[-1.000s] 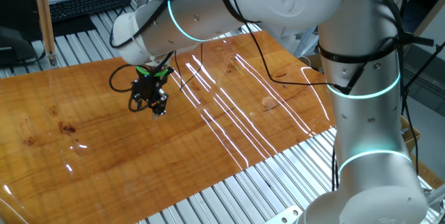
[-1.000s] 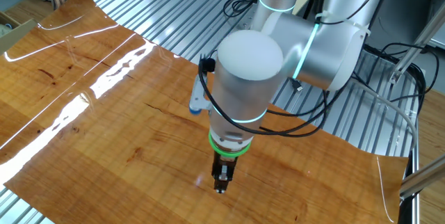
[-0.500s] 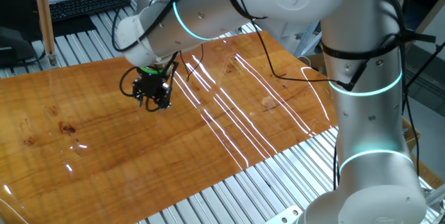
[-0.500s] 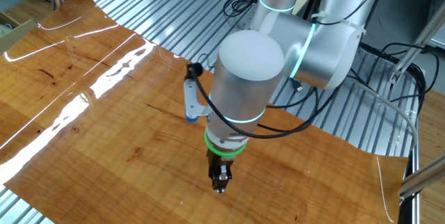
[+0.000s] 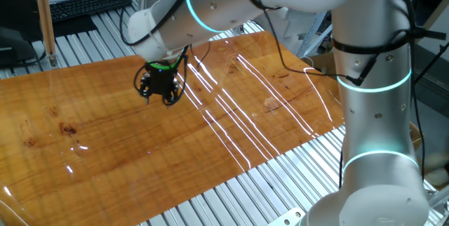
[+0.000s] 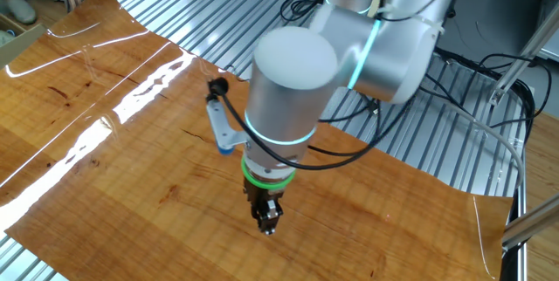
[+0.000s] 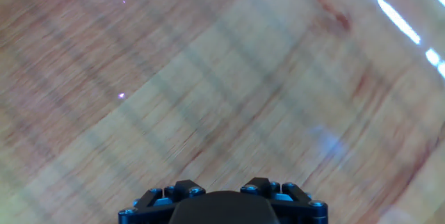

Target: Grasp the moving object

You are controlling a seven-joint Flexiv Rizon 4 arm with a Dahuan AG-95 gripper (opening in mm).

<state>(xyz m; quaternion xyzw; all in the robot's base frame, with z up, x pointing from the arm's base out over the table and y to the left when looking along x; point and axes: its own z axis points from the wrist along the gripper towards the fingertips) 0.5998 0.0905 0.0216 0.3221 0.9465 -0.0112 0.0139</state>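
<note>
- Gripper (image 5: 163, 98) low over the wooden board (image 5: 105, 142), near its far edge in one fixed view; nothing visible between the fingers.
- Fingers are apart.
- Toy figure not visible in any view; hand view blurred, only wood grain.
- Grasp apparently not yet made: locating, closing on the figure left.

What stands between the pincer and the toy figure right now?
Nothing visible does, but the toy figure appears in no view. The pincer hangs above bare wooden tabletop, and the blurred hand view shows only wood grain.
</note>
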